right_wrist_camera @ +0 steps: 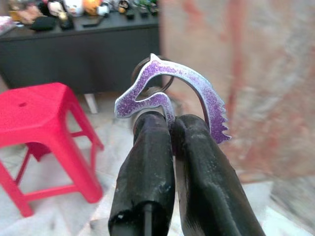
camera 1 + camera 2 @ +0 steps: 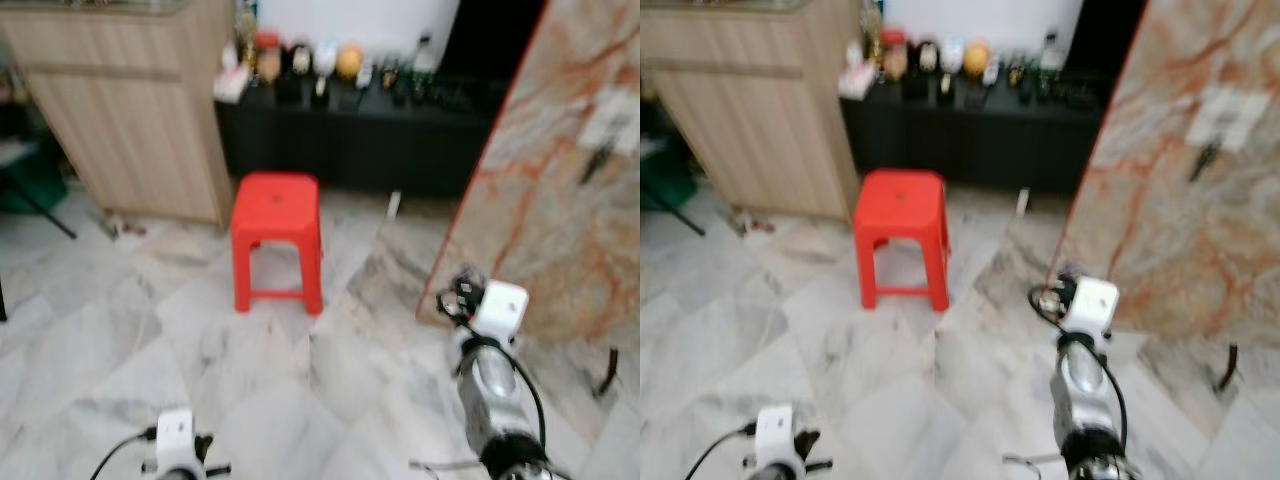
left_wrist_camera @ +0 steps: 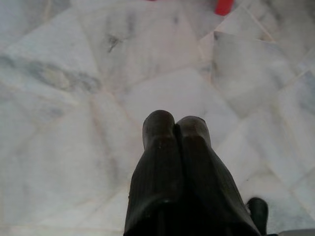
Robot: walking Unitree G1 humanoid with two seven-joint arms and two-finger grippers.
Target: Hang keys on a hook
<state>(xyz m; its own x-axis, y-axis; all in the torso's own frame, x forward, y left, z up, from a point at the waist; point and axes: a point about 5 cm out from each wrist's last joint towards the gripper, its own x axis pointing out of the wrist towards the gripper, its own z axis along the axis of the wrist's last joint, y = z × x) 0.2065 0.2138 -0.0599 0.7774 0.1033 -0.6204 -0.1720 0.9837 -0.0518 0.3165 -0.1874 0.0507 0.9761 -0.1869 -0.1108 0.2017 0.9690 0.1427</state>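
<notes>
My right gripper (image 1: 171, 120) is shut on a purple glittery horse-head key fob (image 1: 172, 81), with a metal key ring (image 1: 147, 66) behind it. In the head views, which are blurred, the right arm (image 2: 490, 340) is raised in front of the marble wall panel (image 2: 560, 210). High on that panel is a white plate (image 2: 615, 125) with a small dark hook-like piece (image 2: 597, 158) under it, up and to the right of the gripper. My left gripper (image 3: 174, 123) is shut on nothing and hangs low over the marble floor (image 3: 74, 98).
A red plastic stool (image 2: 277, 235) stands ahead on the floor. Behind it is a black low sideboard (image 2: 350, 145) with several ornaments on top. A wooden cabinet (image 2: 130, 100) is at the left. A small dark object (image 2: 607, 372) sits at the wall's foot.
</notes>
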